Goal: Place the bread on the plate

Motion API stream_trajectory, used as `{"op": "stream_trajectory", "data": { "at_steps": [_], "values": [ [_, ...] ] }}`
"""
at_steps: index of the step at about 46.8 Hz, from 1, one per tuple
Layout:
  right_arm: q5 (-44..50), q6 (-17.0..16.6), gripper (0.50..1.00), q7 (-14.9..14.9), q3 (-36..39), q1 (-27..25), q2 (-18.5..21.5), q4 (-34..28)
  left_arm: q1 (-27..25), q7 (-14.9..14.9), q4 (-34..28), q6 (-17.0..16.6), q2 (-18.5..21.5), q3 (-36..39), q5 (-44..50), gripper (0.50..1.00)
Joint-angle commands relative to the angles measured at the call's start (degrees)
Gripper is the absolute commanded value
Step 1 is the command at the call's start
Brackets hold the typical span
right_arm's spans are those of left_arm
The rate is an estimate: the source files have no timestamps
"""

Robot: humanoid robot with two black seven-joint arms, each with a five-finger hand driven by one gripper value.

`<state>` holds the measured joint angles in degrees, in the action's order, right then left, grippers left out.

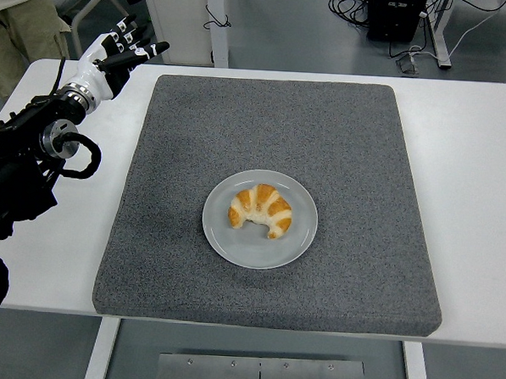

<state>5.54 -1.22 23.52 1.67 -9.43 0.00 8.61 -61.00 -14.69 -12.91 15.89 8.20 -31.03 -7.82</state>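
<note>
I see the croissant (260,210) resting on the grey plate (233,244); my left hand (116,53) hovers empty, fingers apart, over the bench's (475,167) far-left corner.

Grey foam mat (272,140) just right of the hand, covering most of the white table (475,167). Person in khaki trousers (20,24) behind-left of the hand. Black box with cables (396,14) on floor, far right beyond.

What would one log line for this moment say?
croissant: on plate | plate: on grey mat | left hand: open, empty, far-left table corner | right hand: not visible
</note>
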Motion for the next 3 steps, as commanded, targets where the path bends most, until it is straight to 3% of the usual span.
{"op": "stream_trajectory", "data": {
  "at_steps": [1,3],
  "values": [
    [0.0,0.08,1.0,0.03,0.0,-0.06,0.0,-0.08,0.0,0.01,-0.01,0.02,-0.12,0.1,0.0,0.977],
    [0.0,0.08,1.0,0.03,0.09,-0.24,0.0,0.01,0.0,0.01,-0.01,-0.07,-0.29,0.01,0.0,0.977]
  ]
}}
